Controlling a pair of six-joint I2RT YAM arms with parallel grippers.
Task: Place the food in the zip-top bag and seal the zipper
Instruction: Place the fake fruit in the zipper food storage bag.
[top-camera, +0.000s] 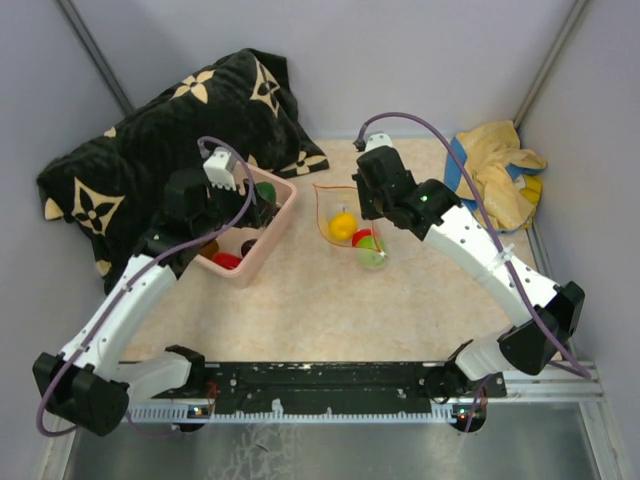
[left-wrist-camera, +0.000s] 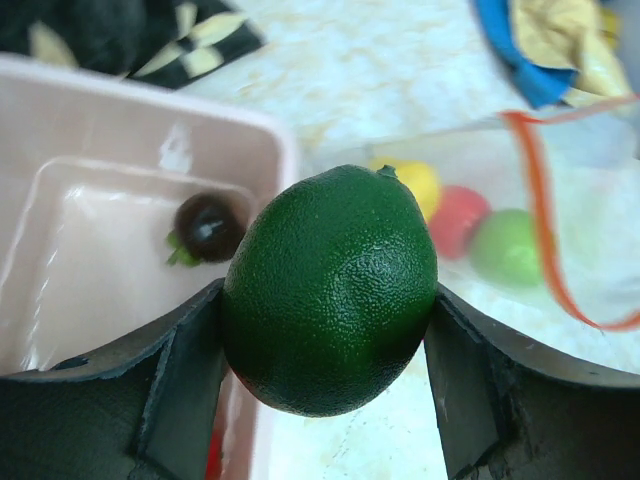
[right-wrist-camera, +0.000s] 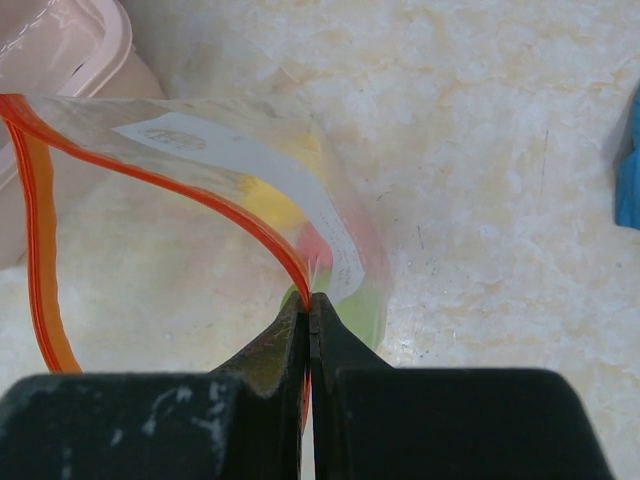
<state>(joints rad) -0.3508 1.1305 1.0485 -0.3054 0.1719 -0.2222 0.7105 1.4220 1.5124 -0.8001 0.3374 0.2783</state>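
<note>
My left gripper (left-wrist-camera: 330, 335) is shut on a dark green lime-like toy fruit (left-wrist-camera: 330, 290), held above the right rim of the pink tub (left-wrist-camera: 120, 110); the fruit shows in the top view (top-camera: 265, 190) too. A dark brown fruit (left-wrist-camera: 207, 227) lies in the tub. The clear zip-top bag (top-camera: 335, 205) lies open to the right, holding a yellow (top-camera: 342, 226), a red (top-camera: 362, 238) and a light green fruit (top-camera: 372, 256). My right gripper (right-wrist-camera: 311, 305) is shut on the bag's orange-red zipper strip (right-wrist-camera: 200, 190), holding the mouth open.
A black cushion with a cream flower pattern (top-camera: 150, 140) lies at the back left behind the tub. A yellow and blue cloth (top-camera: 495, 170) lies at the back right. A red fruit (top-camera: 227, 260) sits in the tub's near end. Grey walls close in on three sides.
</note>
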